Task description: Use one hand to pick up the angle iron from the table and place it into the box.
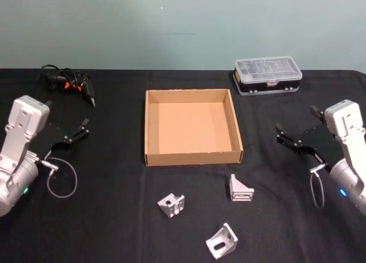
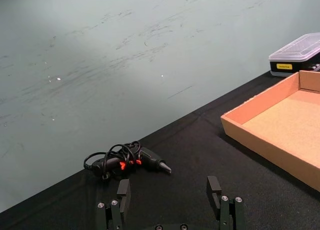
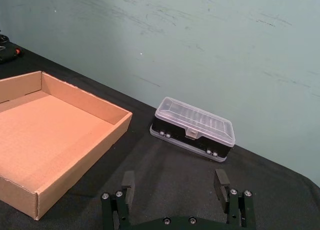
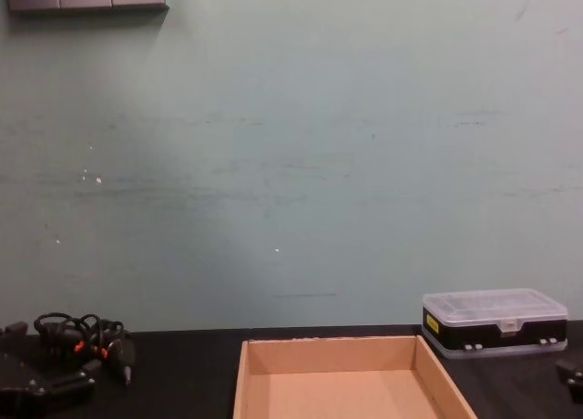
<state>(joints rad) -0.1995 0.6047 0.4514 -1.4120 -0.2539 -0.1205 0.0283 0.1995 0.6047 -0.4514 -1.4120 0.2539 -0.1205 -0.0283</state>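
Bench (image 1: 114, 228) check: box (image 1: 150, 126) empty, three angle irons (image 1: 240, 188) ungrasped between your left end effector (image 1: 78, 131) and right end effector (image 1: 281, 135), both wide open, so pick's pending.

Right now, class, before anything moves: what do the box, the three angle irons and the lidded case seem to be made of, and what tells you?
Box: cardboard, matte tan with thin walls.
Angle irons: likely metal, perhaps aluminium; silvery-grey with a dull sheen.
Case: probably plastic, a clear glossy lid over a black base.
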